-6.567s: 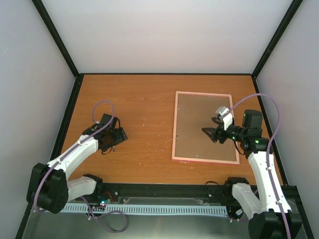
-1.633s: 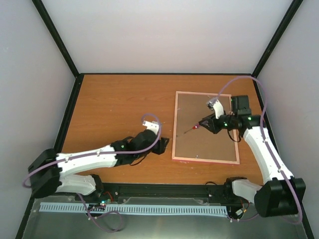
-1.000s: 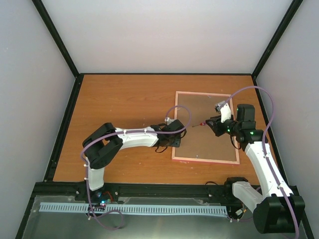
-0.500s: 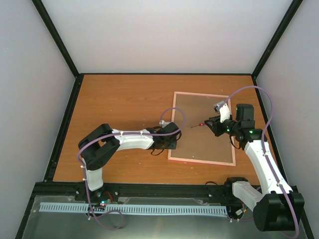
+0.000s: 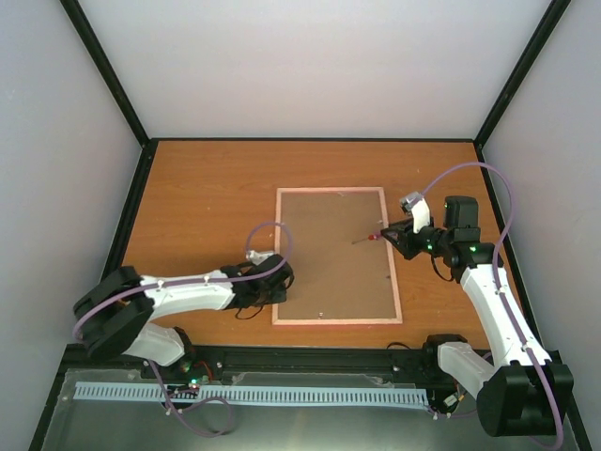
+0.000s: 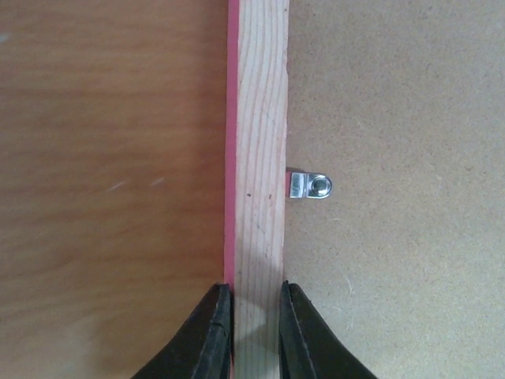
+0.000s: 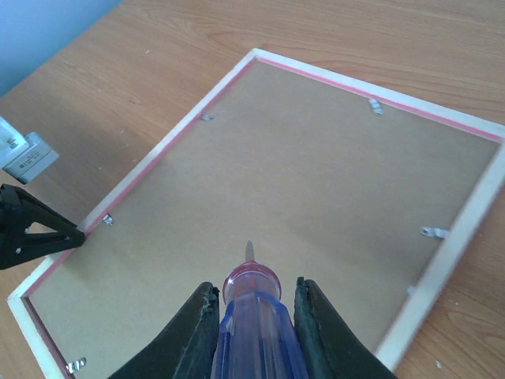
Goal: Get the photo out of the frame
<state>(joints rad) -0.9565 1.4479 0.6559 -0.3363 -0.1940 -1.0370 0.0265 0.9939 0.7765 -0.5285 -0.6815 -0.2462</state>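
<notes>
Photo: hidden from where I stand. The frame lies back-up, so the print must be underneath the brown board, inside the frame, mid-surface between the two arms.
Left end effector (image 6: 254, 316): clenched on the frame's left long rail near its near corner, one finger on the pink outer edge and one on the inner edge.
Frame (image 5: 278, 235): thin pink rectangle lying flat on the orange-brown surface (image 5: 197, 197). Its long axis runs from the arms' bases toward the far wall.
Backing board (image 5: 333, 254): plain brown and seated inside the rails, not lifted anywhere I can see.
Tabs: small metal tabs sit along the inner edges. One of them (image 6: 309, 186) lies flat over the board just ahead of the left fingers.
Screwdriver (image 7: 251, 296): red and clear-purple handle, its tip pointing left over the board's right half, above it rather than on it as far as I can tell.
Right end effector (image 5: 402, 240): gripping the screwdriver handle, positioned by the frame's right long rail.
Relation for the next move: the tip points at bare board, while the tabs lie out at the rails. The closest ones look to be on the right rail, beside and behind the tip. I'd judge the right arm, tool in hand, the nearer to them, with the left arm steadying the frame.
Writing: no brand, label or lettering I can read.
</notes>
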